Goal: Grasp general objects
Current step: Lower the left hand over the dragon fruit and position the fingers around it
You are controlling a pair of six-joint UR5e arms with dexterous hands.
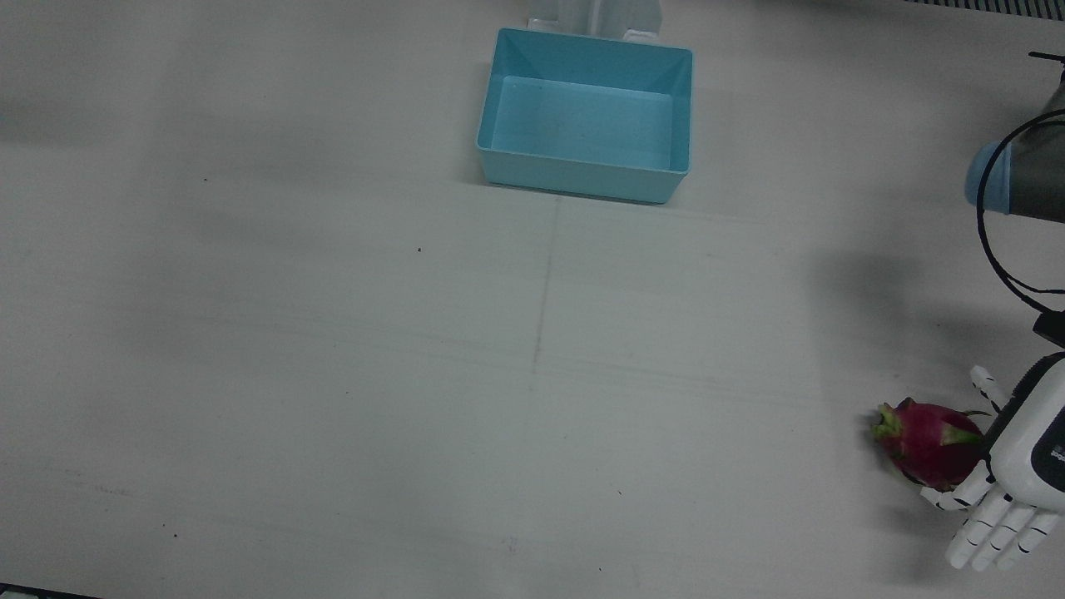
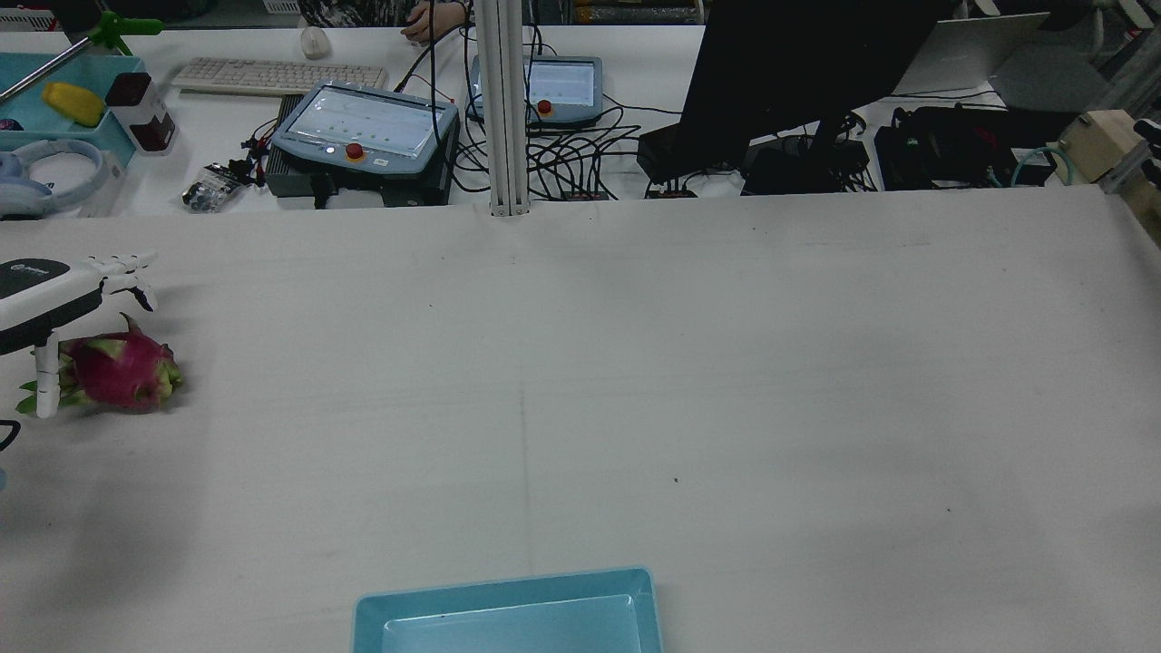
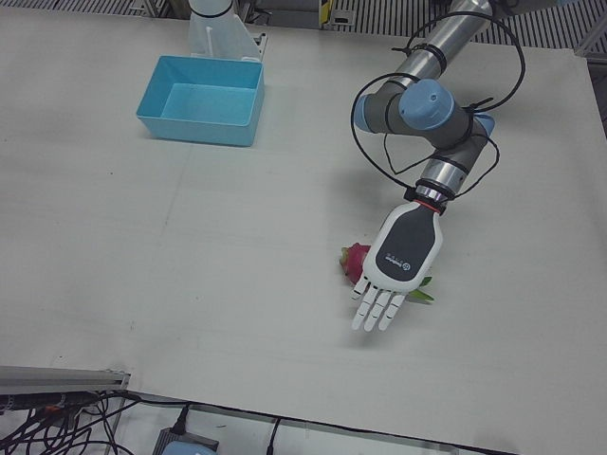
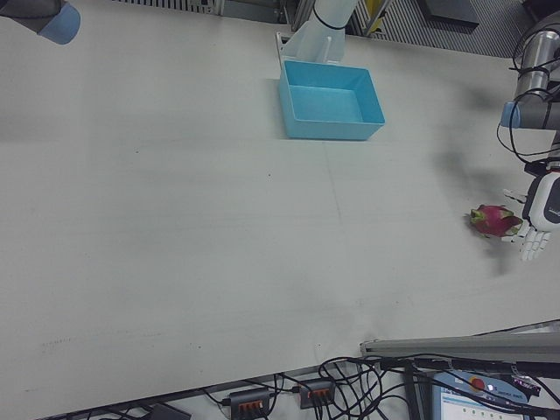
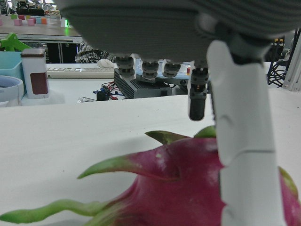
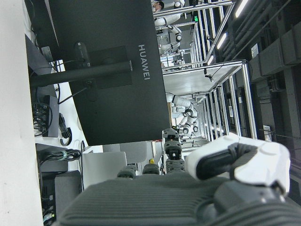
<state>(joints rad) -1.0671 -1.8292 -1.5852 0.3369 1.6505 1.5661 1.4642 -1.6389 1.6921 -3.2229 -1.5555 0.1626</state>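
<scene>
A magenta dragon fruit [image 1: 923,441] with green scales lies on the white table on the robot's left; it also shows in the rear view [image 2: 122,372]. My left hand [image 1: 1019,466] hovers flat, palm down, just over and beside it, open, with fingers [image 3: 379,308] stretched past the fruit [image 3: 355,260]. In the left hand view the thumb [image 5: 242,141] hangs down against the fruit's side [image 5: 178,188], the other fingers off it. My right hand [image 6: 197,188] shows only in its own view, raised, holding nothing, fingers apparently extended.
A light blue bin [image 1: 582,176] stands at the table's middle near the robot's pedestals, far from the fruit. Beyond the far edge sit teach pendants [image 2: 363,136], a keyboard [image 2: 272,74], cables and a dark monitor [image 2: 798,63].
</scene>
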